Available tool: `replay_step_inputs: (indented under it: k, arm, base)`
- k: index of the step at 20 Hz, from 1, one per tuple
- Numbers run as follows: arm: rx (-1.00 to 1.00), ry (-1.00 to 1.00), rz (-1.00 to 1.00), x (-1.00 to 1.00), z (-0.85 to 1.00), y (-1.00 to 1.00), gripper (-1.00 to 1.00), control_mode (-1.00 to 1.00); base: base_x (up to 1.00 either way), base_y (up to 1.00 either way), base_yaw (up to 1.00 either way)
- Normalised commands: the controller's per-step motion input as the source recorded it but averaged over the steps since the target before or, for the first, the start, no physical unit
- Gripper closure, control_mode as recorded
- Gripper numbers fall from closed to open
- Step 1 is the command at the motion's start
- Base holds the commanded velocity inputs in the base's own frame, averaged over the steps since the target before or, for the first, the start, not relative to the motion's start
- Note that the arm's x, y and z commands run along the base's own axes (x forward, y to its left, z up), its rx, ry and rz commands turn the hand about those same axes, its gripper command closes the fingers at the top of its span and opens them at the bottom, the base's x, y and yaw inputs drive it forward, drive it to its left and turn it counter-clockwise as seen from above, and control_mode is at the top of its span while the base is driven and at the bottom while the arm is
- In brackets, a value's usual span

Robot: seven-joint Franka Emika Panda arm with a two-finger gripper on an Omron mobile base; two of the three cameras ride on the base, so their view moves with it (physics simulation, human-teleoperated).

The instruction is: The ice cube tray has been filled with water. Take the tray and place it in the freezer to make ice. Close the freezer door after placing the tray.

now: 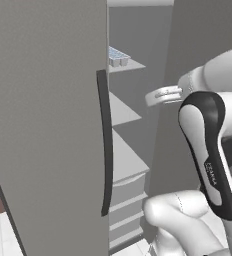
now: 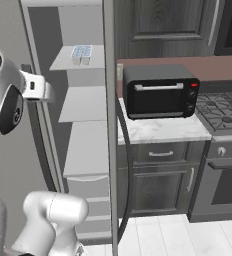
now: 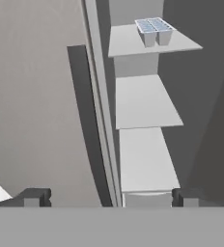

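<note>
Tray: the ice cube tray [image 3: 154, 30] sits on the top white shelf [image 3: 133, 46] inside the freezer [image 2: 80, 125], near that shelf's front right corner; its pale-blue cells face up, so the water [image 1: 117, 54] stays level for freezing

Gripper: the gripper [image 3: 109, 198] holds nothing; its tips stand wide apart, framing the gap between door edge and shelves

Door: the freezer door [image 2: 109, 150] stands open, edge-on in the right base view; the placing looks done, closing is what remains

Handle: the other door's dark curved handle [image 1: 105, 145] runs just beside the opening; probably not the one to push

Counter: a toaster oven [image 2: 160, 91] sits on the counter's left end, behind the open door
</note>
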Motion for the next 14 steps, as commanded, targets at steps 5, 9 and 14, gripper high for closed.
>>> replay_step_inputs:
  k: [5,9,14]
  arm:
    - [0.00,-0.07,0.00,0.07,-0.44,0.00,-1.00,-1.00]
    - [-0.02,0.00,0.04,0.09,-0.23,-0.01,-1.00,-1.00]
    - [-0.03,-0.02,0.08,-0.04,-0.14,-0.14,-1.00,-1.00]
  base:
    - [0.00,0.00,0.00]
    - [0.00,0.00,0.00]
    - [0.00,0.00,0.00]
